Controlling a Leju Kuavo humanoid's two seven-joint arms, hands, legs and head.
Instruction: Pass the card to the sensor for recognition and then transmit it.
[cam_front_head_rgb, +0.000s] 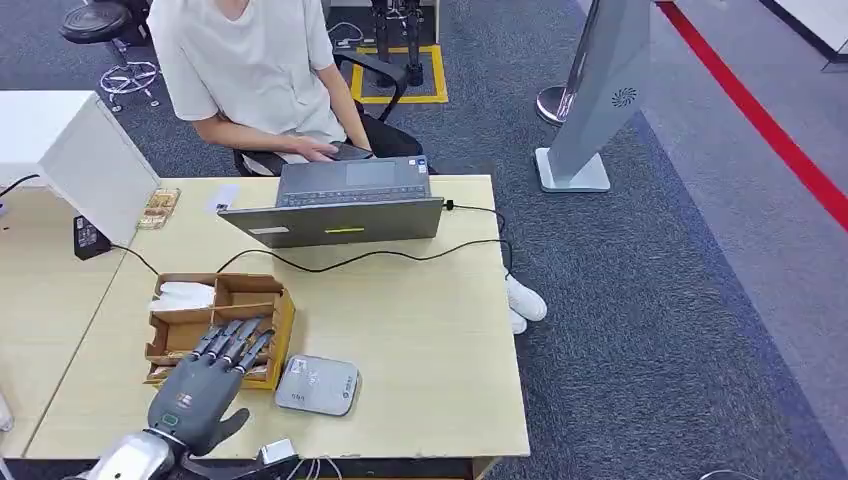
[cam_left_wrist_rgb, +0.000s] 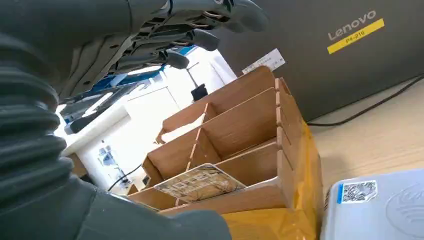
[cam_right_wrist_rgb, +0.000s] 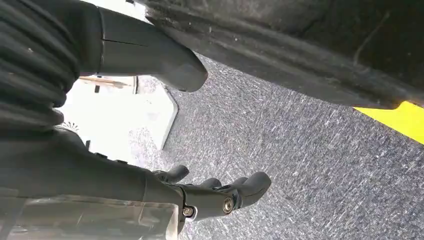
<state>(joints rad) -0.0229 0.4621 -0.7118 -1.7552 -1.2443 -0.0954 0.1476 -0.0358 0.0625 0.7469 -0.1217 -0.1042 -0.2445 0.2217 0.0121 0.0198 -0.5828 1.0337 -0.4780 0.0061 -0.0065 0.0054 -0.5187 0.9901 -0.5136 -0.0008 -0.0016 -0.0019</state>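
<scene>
card (cam_left_wrist_rgb: 199, 182) in wooden organizer (cam_front_head_rgb: 262, 300), under left robot hand (cam_front_head_rgb: 205, 385) | hand hovering (fingers spread, grasping nothing) | right robot hand (cam_right_wrist_rgb: 200, 192) released

Thin brown wooden organizer (cam_left_wrist_rgb: 235, 135), matt pale wood-look table (cam_front_head_rgb: 420, 330), smooth plastic-looking reader (cam_front_head_rgb: 317, 385), perhaps glossy card (cam_left_wrist_rgb: 200, 182).

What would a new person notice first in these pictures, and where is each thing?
The robot's left hand hovers with spread fingers over the near end of a wooden box with compartments at the table's near left; a patterned card lies in its nearest compartment. A small grey sensor sits just right of the box. Behind them stands an open laptop, with a seated person at the far edge.
</scene>
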